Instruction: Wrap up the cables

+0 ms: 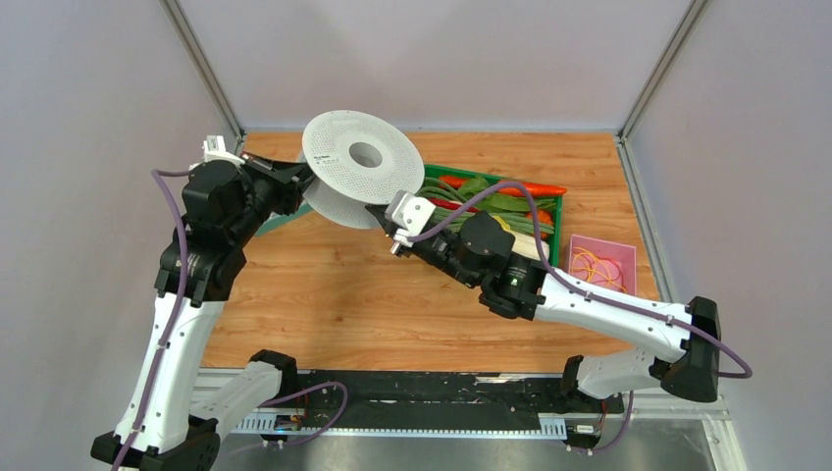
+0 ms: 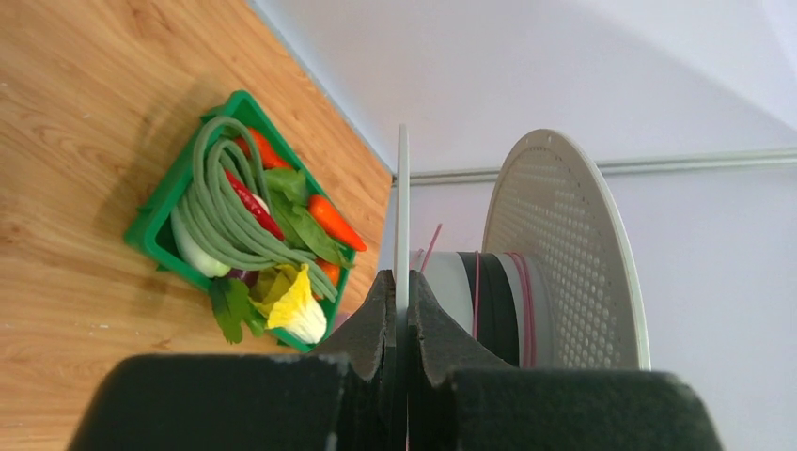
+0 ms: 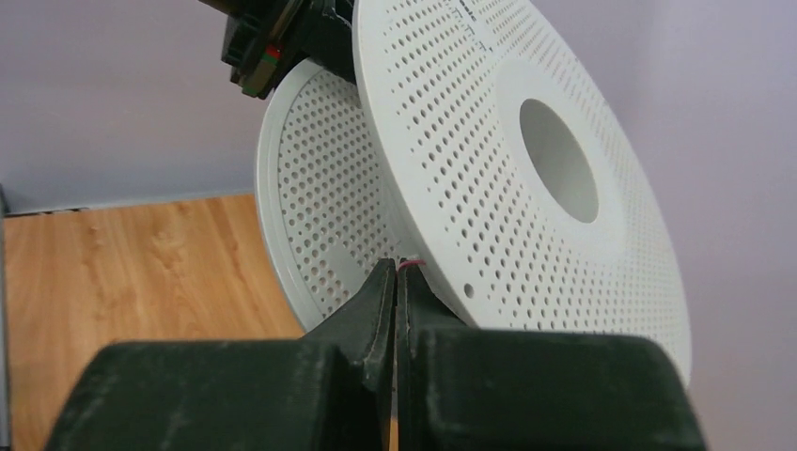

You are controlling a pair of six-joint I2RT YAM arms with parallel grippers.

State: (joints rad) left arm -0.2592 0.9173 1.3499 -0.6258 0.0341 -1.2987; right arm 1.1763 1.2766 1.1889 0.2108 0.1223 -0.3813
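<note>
The large flat round light-grey spool (image 1: 334,147), perforated and with a centre hole, is held up above the back of the table. My left gripper (image 1: 304,179) is shut on the edge of one flange (image 2: 402,188), which stands edge-on between the jaws (image 2: 402,282). Thin pink strands (image 2: 476,282) circle the spool's hub between the flanges. My right gripper (image 1: 379,209) sits at the spool's lower right rim. In the right wrist view it (image 3: 397,268) is shut on a hair-thin pink strand end (image 3: 411,264) between the two flanges (image 3: 451,122).
A green crate (image 1: 560,211) of vegetables stands behind the right arm and also shows in the left wrist view (image 2: 155,211). A pink tray (image 1: 579,240) with rubber bands lies at the right. A teal edge (image 1: 280,221) shows under the spool. Grey walls enclose the table.
</note>
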